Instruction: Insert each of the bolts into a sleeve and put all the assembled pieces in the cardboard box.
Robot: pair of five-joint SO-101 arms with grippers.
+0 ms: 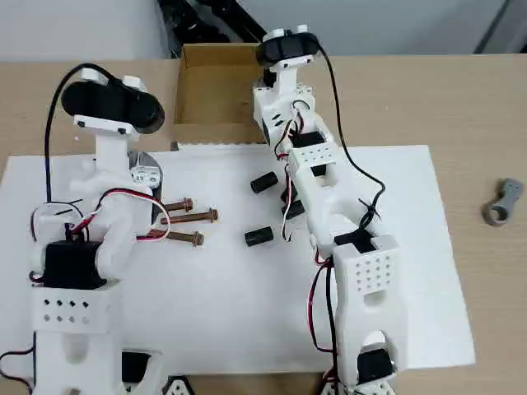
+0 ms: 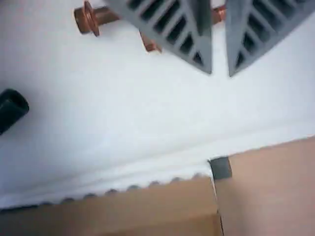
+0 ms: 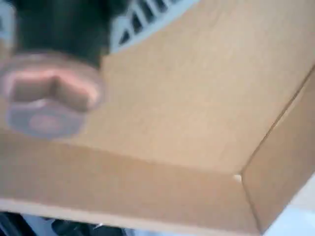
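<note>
Gripping sleeved bolt (image 3: 49, 93) over cardboard box (image 3: 197, 98), right fingers (image 3: 142, 20); left fingers (image 2: 172, 27) slightly parted, empty.

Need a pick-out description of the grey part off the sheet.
Start at the white sheet on the table. Right of it, alone on bare wood, lies the grey part. Unlike the copper bolts and black sleeves, it sits off the sheet.

Probably robotics lab: printed white arms (image 1: 362, 280), wooden table (image 1: 478, 99), white sheet (image 1: 222, 288).
</note>
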